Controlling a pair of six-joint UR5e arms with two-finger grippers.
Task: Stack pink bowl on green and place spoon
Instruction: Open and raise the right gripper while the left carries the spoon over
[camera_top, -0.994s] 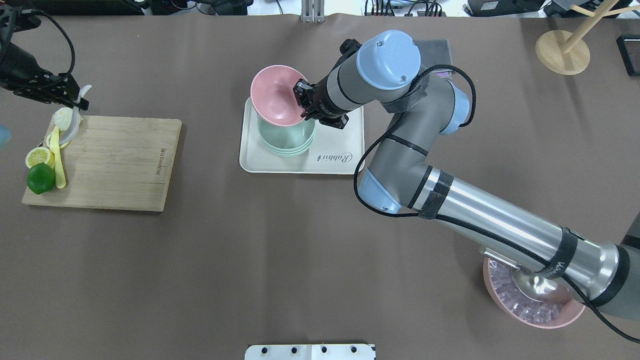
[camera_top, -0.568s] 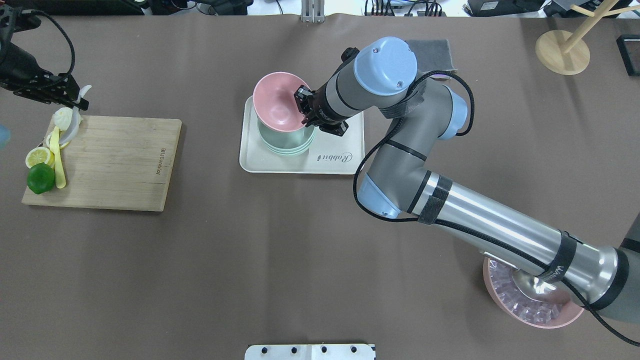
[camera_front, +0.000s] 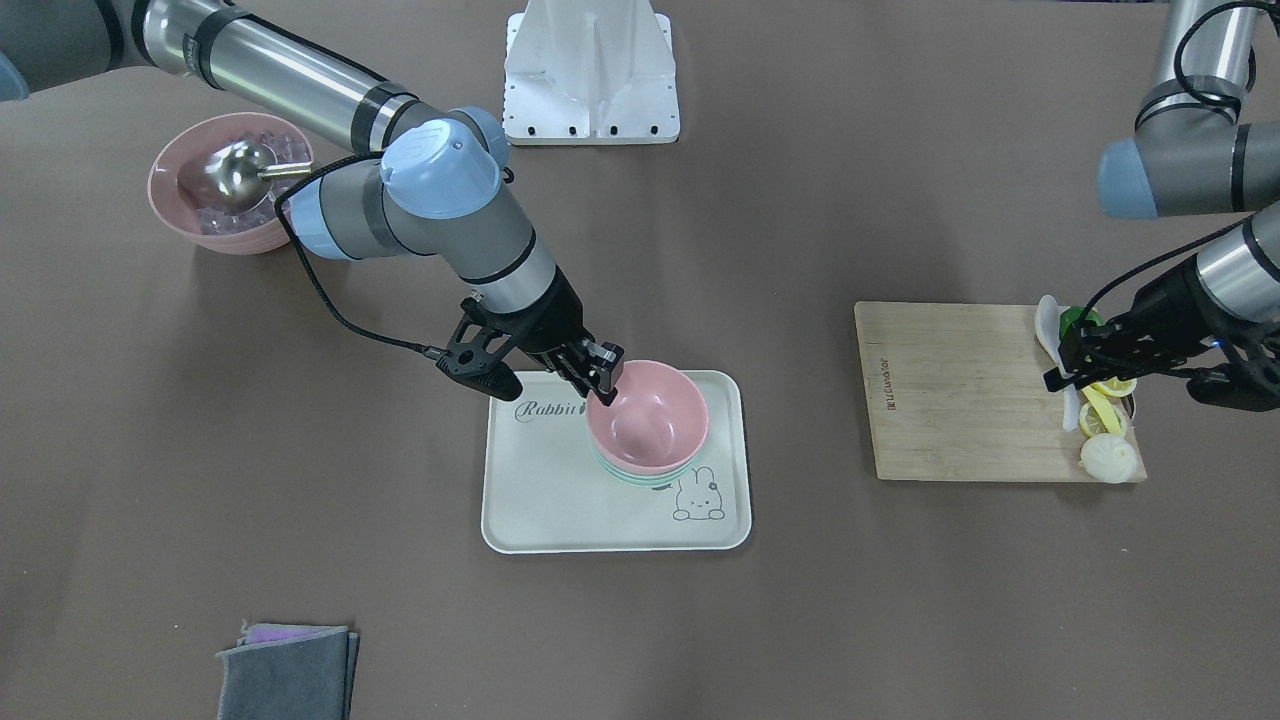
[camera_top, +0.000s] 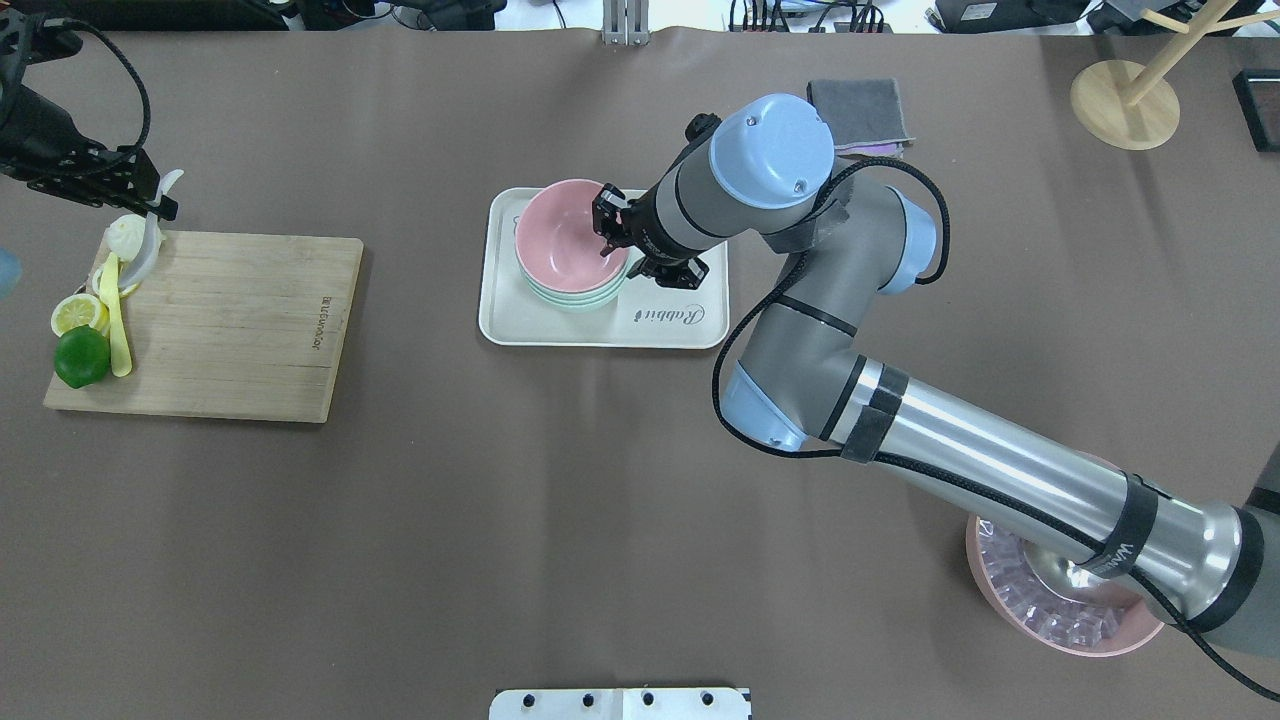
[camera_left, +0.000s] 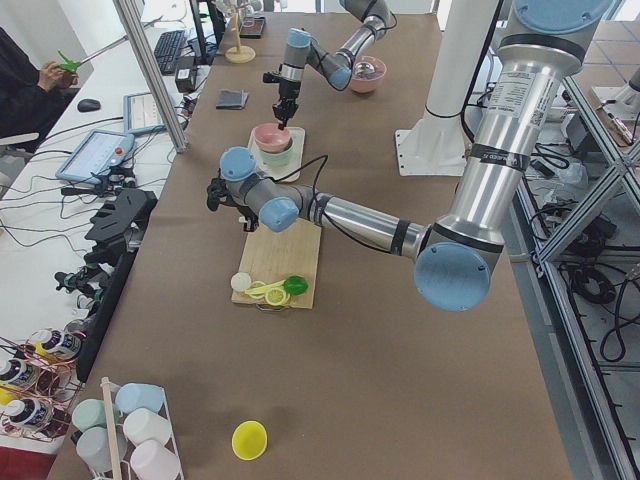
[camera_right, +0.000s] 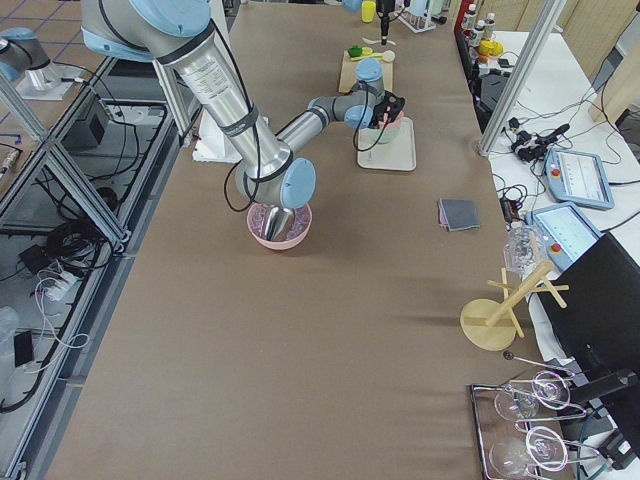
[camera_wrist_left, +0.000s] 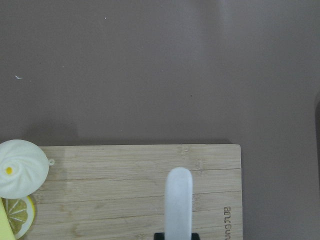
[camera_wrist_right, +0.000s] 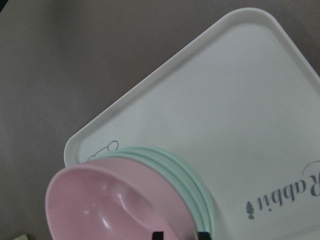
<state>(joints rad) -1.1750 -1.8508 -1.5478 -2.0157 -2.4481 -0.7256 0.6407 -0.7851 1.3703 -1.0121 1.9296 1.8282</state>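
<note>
The pink bowl (camera_top: 565, 240) sits level, nested in the stack of green bowls (camera_top: 575, 298) on the white tray (camera_top: 600, 325). My right gripper (camera_top: 610, 240) is opening at the pink bowl's right rim; the front view shows the gripper (camera_front: 600, 385) at the bowl (camera_front: 650, 420). In the right wrist view the pink bowl (camera_wrist_right: 100, 200) rests inside the green bowls (camera_wrist_right: 195, 185). My left gripper (camera_top: 150, 205) is shut on a white spoon (camera_top: 150, 245) and holds it over the cutting board's far left end. The spoon also shows in the left wrist view (camera_wrist_left: 179, 200).
The wooden cutting board (camera_top: 230, 320) lies at the left with a lime (camera_top: 82, 357), lemon slices and a white bun (camera_top: 125, 232). A pink bowl of ice with a metal scoop (camera_top: 1050, 625) sits near right. A grey cloth (camera_top: 858, 105) and a wooden stand (camera_top: 1125, 105) are at the back.
My right gripper has lowered the pink bowl from a tilted pose above the green bowls down into them, now level. The left arm and spoon have not moved.
</note>
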